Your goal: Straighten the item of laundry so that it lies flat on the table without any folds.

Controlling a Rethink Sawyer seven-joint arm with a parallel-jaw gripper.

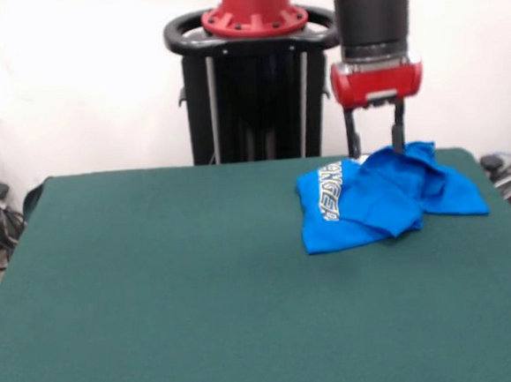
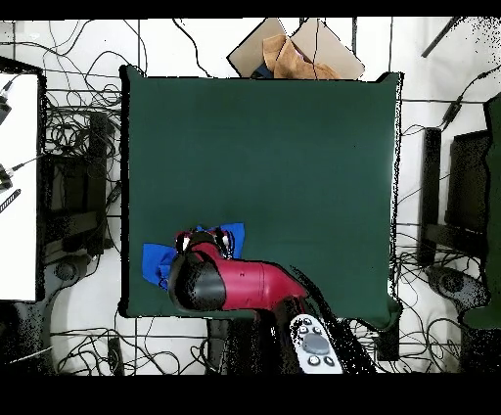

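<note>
The item of laundry (image 1: pixel 380 194) is a bright blue T-shirt lying crumpled at the far right of the dark green table (image 1: pixel 156 278). It is folded over itself, with part of its pale lettering showing on the left fold. My gripper (image 1: pixel 377 150) hangs straight down above the shirt. Its two fingers are spread apart, with their tips well above the cloth and nothing clamped between them. In the overhead view the red arm (image 2: pixel 245 284) covers most of the shirt (image 2: pixel 155 264), which peeks out near the table's (image 2: pixel 264 147) bottom left corner.
The shirt lies close to the table's far and right edges in the front view. A cardboard box (image 2: pixel 294 54) sits beyond the table's top edge in the overhead view. Cables (image 2: pixel 78 127) lie on the floor around the table, and a white surface (image 2: pixel 20 186) stands at the left.
</note>
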